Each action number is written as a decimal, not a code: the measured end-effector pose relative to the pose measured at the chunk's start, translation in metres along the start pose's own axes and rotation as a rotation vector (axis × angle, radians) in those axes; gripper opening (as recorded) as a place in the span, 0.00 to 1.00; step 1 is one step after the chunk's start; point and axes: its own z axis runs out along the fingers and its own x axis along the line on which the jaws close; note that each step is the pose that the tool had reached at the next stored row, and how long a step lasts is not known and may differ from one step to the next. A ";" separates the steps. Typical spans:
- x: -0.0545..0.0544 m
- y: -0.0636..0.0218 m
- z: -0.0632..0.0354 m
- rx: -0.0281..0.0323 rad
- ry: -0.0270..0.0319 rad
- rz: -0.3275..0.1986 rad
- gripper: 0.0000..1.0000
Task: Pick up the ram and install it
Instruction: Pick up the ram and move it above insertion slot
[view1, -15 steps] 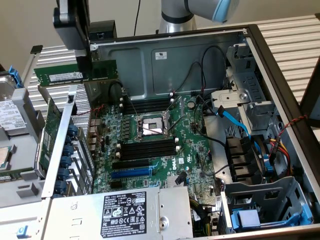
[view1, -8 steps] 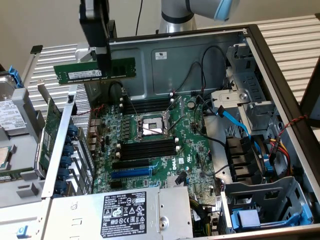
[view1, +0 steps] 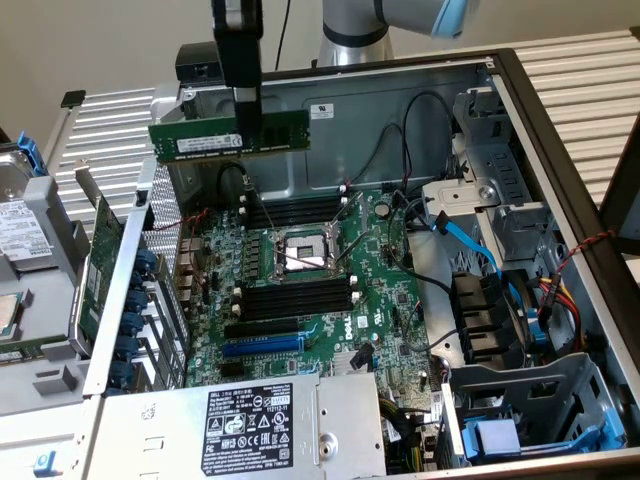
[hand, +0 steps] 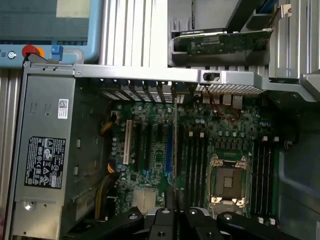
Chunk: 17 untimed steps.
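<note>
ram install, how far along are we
Done: the ram is picked up, off any surface. In hand: the gripper is shut on it, holding it on edge above the open computer case. Left: it is not seated; the black memory slots beside the CPU socket look empty.

Two rams (view1: 282, 131), one gripper (view1: 246, 128), one power supply (view1: 180, 430), one CPU socket (view1: 300, 250).

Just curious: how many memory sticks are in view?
2. One ram hangs in the gripper above the open case, another lies in the grey tray; the slots beside the processor socket look empty, though others may be hidden.
</note>
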 end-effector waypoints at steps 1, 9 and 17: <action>-0.001 -0.0036 -0.0001 0.0000 0.0011 0.000 0.13; -0.008 -0.0210 0.0016 -0.0001 0.0064 0.006 0.13; -0.010 -0.0212 0.0045 -0.0005 0.0061 0.015 0.13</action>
